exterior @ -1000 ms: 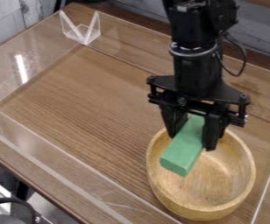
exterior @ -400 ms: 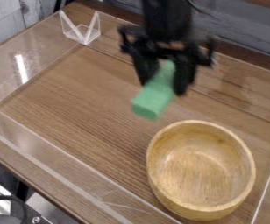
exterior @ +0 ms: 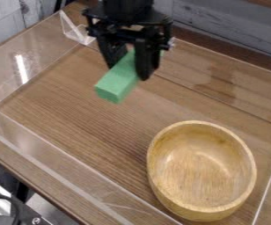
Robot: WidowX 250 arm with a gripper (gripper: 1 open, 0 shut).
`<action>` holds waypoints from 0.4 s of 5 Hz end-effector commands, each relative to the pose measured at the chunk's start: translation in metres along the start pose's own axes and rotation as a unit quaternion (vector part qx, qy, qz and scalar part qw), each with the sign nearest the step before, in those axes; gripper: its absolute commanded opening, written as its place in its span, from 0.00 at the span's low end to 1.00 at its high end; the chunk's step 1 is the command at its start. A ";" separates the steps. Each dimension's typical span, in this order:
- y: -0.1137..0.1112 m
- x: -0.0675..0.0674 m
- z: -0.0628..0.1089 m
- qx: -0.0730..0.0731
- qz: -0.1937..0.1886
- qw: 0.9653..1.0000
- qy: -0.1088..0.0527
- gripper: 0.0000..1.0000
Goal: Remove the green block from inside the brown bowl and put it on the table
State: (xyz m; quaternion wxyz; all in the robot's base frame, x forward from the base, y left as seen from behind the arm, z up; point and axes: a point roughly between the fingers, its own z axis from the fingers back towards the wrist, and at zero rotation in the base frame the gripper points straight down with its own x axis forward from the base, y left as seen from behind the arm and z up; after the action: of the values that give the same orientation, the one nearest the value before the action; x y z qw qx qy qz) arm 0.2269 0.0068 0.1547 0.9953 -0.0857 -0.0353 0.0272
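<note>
Camera view: black gripper (exterior: 131,54) pinches the bright green rectangular block (exterior: 117,80) by its upper end, aloft over the brown wood-grain worktop (exterior: 68,123), well apart from the empty tan wooden bowl (exterior: 204,170). Block looks rigid, light, smooth-sided.

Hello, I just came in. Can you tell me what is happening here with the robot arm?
The robot arm's gripper is shut on the green block and holds it in the air over the table, toward the far left side. The brown bowl sits at the near right, and nothing lies inside it. So the block is already out of the bowl but not yet set down on the table.
</note>
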 end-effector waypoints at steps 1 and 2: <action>0.005 0.001 -0.002 0.009 -0.014 1.000 -0.024 0.00; 0.008 -0.002 -0.016 0.018 -0.017 0.999 -0.021 0.00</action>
State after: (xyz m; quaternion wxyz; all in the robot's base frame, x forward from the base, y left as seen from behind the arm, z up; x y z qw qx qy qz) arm 0.2216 0.0110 0.1296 0.9966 -0.0699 -0.0405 0.0166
